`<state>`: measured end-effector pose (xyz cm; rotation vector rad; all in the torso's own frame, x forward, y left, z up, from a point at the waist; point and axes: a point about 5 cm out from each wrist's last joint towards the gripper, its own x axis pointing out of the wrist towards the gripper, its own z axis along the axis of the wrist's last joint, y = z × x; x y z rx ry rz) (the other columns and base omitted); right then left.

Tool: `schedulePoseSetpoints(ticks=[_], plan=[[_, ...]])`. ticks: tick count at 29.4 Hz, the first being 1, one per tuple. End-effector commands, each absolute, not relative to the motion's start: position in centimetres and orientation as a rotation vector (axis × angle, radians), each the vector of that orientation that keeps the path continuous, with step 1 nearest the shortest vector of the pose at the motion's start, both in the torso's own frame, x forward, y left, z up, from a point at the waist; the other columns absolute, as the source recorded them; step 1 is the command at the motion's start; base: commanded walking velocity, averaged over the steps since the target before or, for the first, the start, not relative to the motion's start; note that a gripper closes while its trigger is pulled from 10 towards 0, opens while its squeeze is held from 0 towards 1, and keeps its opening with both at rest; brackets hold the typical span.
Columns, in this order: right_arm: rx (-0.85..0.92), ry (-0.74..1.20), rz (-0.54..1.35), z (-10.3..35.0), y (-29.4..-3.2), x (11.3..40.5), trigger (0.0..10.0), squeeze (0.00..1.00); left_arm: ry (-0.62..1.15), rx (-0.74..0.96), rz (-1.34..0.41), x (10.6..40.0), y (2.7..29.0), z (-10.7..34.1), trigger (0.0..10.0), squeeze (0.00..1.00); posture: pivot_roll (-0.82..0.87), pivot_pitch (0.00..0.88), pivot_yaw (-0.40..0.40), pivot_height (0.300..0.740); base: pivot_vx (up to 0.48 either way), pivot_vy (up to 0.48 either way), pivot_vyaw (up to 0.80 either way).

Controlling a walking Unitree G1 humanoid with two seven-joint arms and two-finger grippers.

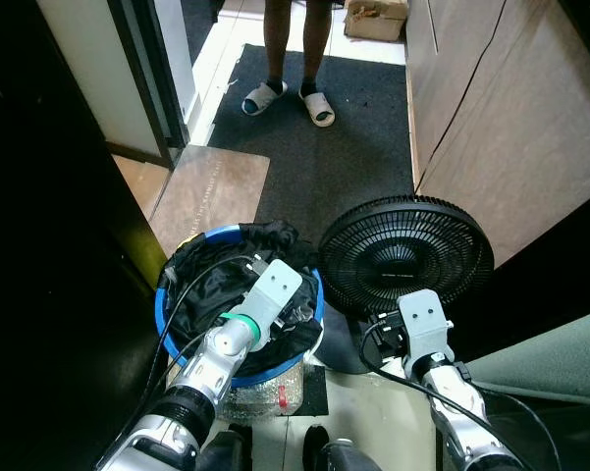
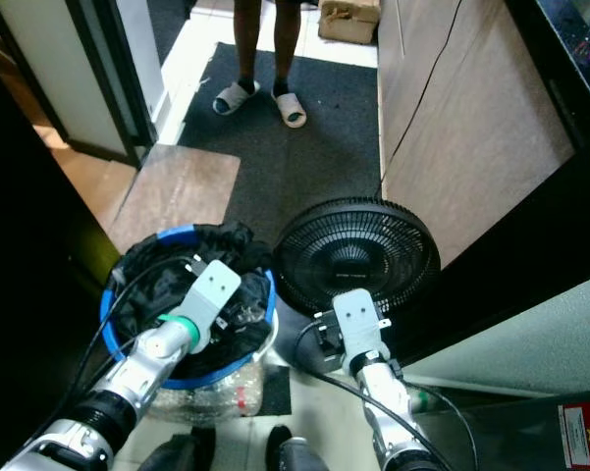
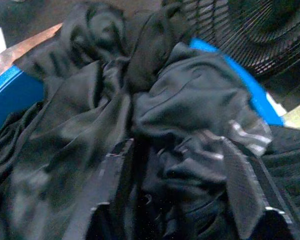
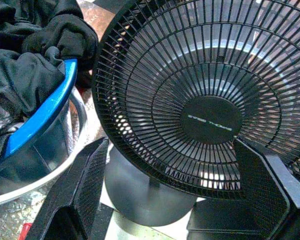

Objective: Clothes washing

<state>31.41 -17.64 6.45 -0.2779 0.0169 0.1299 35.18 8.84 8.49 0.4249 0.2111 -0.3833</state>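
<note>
Lettering on the black fan's hub too blurred to read.

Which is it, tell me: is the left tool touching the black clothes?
Touching. The left wrist view shows the left tool open, its fingers pressed into the black clothes.

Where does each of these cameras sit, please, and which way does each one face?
Left and right eye views: on the head, facing forward and down at the blue basket, black clothes, fan and a person's feet; both silver arms show.
Left wrist view: looks along the left end effector, open in the clothes.
Right wrist view: looks along the open right end effector at the fan.
Both wrist views share basket, clothes and fan.
</note>
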Motion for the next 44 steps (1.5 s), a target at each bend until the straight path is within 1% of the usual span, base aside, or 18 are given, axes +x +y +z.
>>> schedulePoseSetpoints(ticks=[1, 2, 5, 10, 11, 12, 13, 17, 18, 20, 21, 24, 25, 27, 30, 36, 37, 44], plan=[[-0.273, 0.065, 0.134, 5.3, -17.7, 30.6, 10.0, 0.00, 0.277, 0.431, -0.371, 34.7, 9.6, 7.1, 10.0, 1.00, 0.03, 0.313, 0.044, 0.740, 0.000, 0.000, 0.00], [-0.273, 0.065, 0.134, 5.3, -17.7, 30.6, 10.0, 0.00, 0.277, 0.431, -0.371, 34.7, 9.6, 7.1, 10.0, 1.00, 0.03, 0.313, 0.044, 0.740, 0.000, 0.000, 0.00], [-0.278, 0.062, 0.166, 5.6, -17.0, 31.0, 10.0, 0.00, 0.296, 0.451, -0.325, 35.1, 11.3, 7.3, 10.0, 1.00, 0.04, 0.341, 0.029, 0.740, 0.000, 0.000, 0.00], [-0.281, 0.060, 0.183, 5.8, -16.7, 31.3, 10.0, 0.00, 0.295, 0.459, -0.298, 35.5, 12.0, 7.6, 10.0, 1.00, 0.04, 0.350, 0.022, 0.740, 0.000, 0.000, 0.00], [-0.285, 0.059, 0.194, 5.9, -16.4, 31.4, 10.0, 0.00, 0.293, 0.461, -0.278, 35.8, 12.5, 8.0, 10.0, 0.51, 0.04, 0.351, 0.021, 0.740, 0.000, 0.000, 0.00], [-0.285, 0.059, 0.194, 5.9, -16.4, 31.4, 10.0, 0.00, 0.293, 0.461, -0.278, 35.8, 12.5, 8.0, 10.0, 0.51, 0.04, 0.351, 0.021, 0.740, 0.000, 0.000, 0.00], [-0.287, 0.061, 0.208, 6.0, -16.0, 31.5, 10.0, 0.00, 0.298, 0.460, -0.257, 36.3, 13.1, 8.3, 10.0, 0.00, 0.04, 0.360, 0.009, 0.740, 0.000, 0.000, 0.00], [-0.289, 0.066, 0.218, 6.0, -15.7, 31.7, 10.0, 0.00, 0.309, 0.458, -0.238, 36.5, 13.8, 8.5, 10.0, 0.00, 0.05, 0.362, 0.005, 0.740, 0.000, 0.000, 0.00], [-0.291, 0.072, 0.226, 6.0, -15.5, 31.8, 10.0, 0.00, 0.333, 0.454, -0.213, 36.6, 14.6, 8.4, 10.0, 0.00, 0.05, 0.363, -0.002, 0.740, 0.000, 0.000, 0.00], [-0.291, 0.072, 0.226, 6.0, -15.5, 31.8, 10.0, 0.00, 0.333, 0.454, -0.213, 36.6, 14.6, 8.4, 10.0, 0.00, 0.05, 0.363, -0.002, 0.740, 0.000, 0.000, 0.00], [-0.294, 0.076, 0.236, 6.0, -15.3, 31.9, 10.0, 0.00, 0.360, 0.466, -0.185, 36.5, 15.7, 8.1, 10.0, 0.00, 0.05, 0.365, -0.007, 0.740, 0.000, 0.000, 0.00], [-0.294, 0.076, 0.236, 6.0, -15.3, 31.9, 10.0, 0.00, 0.360, 0.466, -0.185, 36.5, 15.7, 8.1, 10.0, 0.00, 0.05, 0.365, -0.007, 0.740, 0.000, 0.000, 0.00], [-0.297, 0.075, 0.243, 6.1, -15.1, 32.0, 10.0, 0.00, 0.394, 0.472, -0.163, 36.1, 16.7, 7.5, 10.0, 0.00, 0.04, 0.368, -0.014, 0.740, 0.000, 0.000, 0.00], [-0.297, 0.075, 0.243, 6.1, -15.1, 32.0, 10.0, 0.00, 0.394, 0.472, -0.163, 36.1, 16.7, 7.5, 10.0, 0.00, 0.04, 0.368, -0.014, 0.740, 0.000, 0.000, 0.00], [-0.301, 0.064, 0.254, 6.5, -15.2, 32.1, 10.0, 0.00, 0.448, 0.449, -0.147, 34.8, 18.2, 5.8, 10.0, 0.00, 0.03, 0.398, -0.027, 0.740, 0.000, 0.000, 0.00], [-0.305, 0.056, 0.261, 6.8, -15.3, 32.0, 10.0, 0.00, 0.479, 0.426, -0.158, 33.9, 18.4, 4.6, 10.0, 0.00, 0.03, 0.424, -0.029, 0.740, 0.000, 0.000, 0.00], [-0.306, 0.054, 0.265, 6.8, -15.4, 31.8, 10.0, 0.00, 0.505, 0.453, -0.176, 33.2, 18.5, 3.7, 10.0, 0.00, 0.03, 0.436, -0.029, 0.740, 0.000, 0.000, 0.00], [-0.305, 0.050, 0.266, 6.9, -15.5, 31.6, 10.0, 0.00, 0.526, 0.471, -0.182, 32.7, 18.9, 3.1, 10.0, 0.00, 0.02, 0.455, -0.025, 0.740, 0.000, 0.000, 0.00]])
